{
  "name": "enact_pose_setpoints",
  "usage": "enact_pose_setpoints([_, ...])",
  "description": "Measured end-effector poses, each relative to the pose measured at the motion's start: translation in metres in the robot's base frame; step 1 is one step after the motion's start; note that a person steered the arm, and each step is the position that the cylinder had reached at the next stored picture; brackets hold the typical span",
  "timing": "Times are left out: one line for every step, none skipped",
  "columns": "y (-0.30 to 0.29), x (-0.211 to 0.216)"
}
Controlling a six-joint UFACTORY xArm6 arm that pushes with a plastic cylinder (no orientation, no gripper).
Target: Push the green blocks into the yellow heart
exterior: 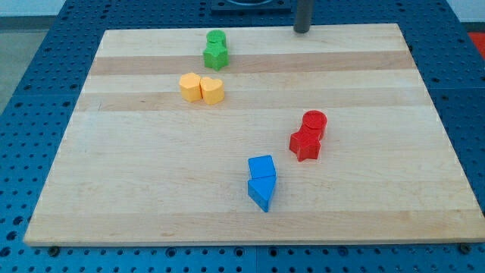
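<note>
Pincer: none fitted; my tip is a bare rod end, holding nothing, at the tabletop edge near 12 o'clock. Green cylinder and green star touch at 11 o'clock, well apart from my tip. Yellow heart sits just below them, touching a yellow hexagon.

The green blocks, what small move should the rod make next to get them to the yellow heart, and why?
Probably slide my tip toward the view's left along the top edge, ending above the green blocks. The tip sits well to their right, touching nothing, and the yellow heart lies just below them, so a downward push fits.
</note>
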State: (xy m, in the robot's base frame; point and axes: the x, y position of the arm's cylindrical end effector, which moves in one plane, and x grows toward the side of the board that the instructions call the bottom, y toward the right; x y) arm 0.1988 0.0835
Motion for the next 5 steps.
enact_pose_setpoints([-0.028,0.0])
enact_pose_setpoints([-0.046,-0.006])
enact_pose_setpoints([-0.083,-0.006])
enact_pose_setpoints([-0.114,-0.006])
enact_pose_setpoints([-0.132,-0.006])
